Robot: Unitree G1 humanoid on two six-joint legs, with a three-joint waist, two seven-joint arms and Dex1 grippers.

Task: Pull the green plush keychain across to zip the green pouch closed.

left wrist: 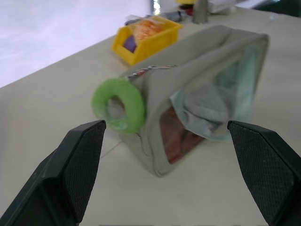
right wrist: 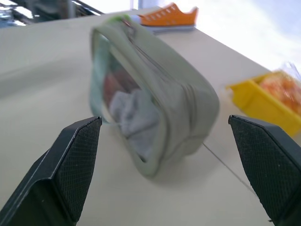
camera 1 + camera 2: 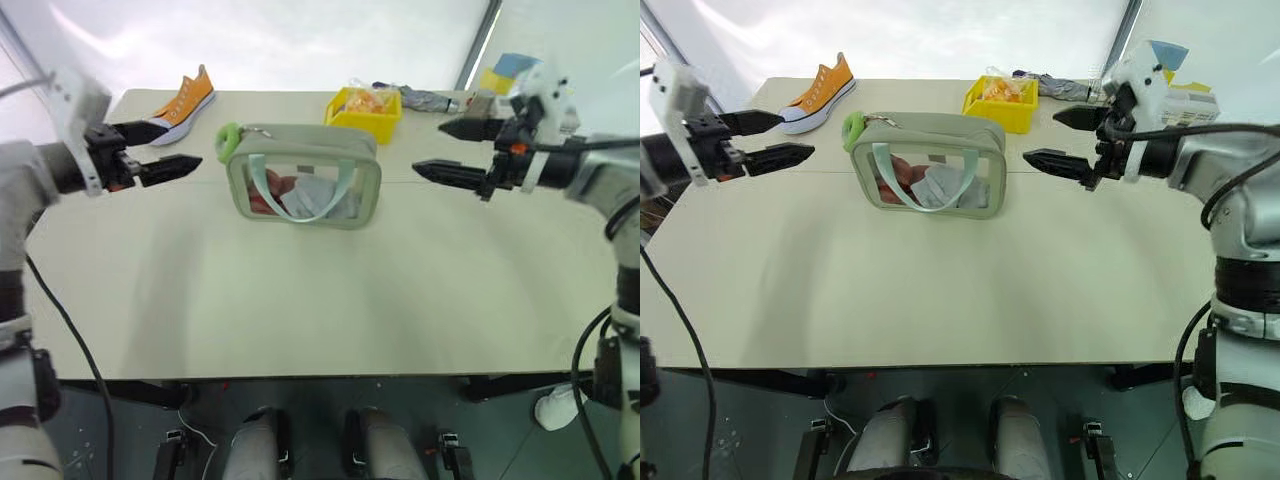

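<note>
The green pouch (image 3: pixel 303 175) sits upright on the beige table (image 3: pixel 300 300), towards the far middle, its clear side facing the robot, with red and grey contents showing through and a pale mint handle (image 3: pixel 300 190) looping down the front. At the pouch's left end hangs the green plush keychain (image 3: pixel 227 142), a fuzzy lime ring on a short metal chain, resting against the top corner of the bag (the left wrist view shows it best, dangling right at the corner (image 1: pixel 118 104)).

The left gripper (image 3: pixel 165 150) hovers off to the left of the pouch, above the table, its two black fingers spread wide apart and pointing towards the keychain, near it but clearly not touching. Nothing is between the fingers. On the other side, the right gripper (image 3: pixel 450 150) hangs to the right of the pouch, also spread wide and empty, aimed at the bag's right end with a clear gap between fingertips and fabric. From the right wrist view the zip line runs along the top of the pouch (image 2: pixel 155 89).

Behind the pouch, a yellow bin (image 3: pixel 364 112) holds orange items, and an orange sneaker (image 3: pixel 180 105) lies at the far left of the table, well apart from the bag.
</note>
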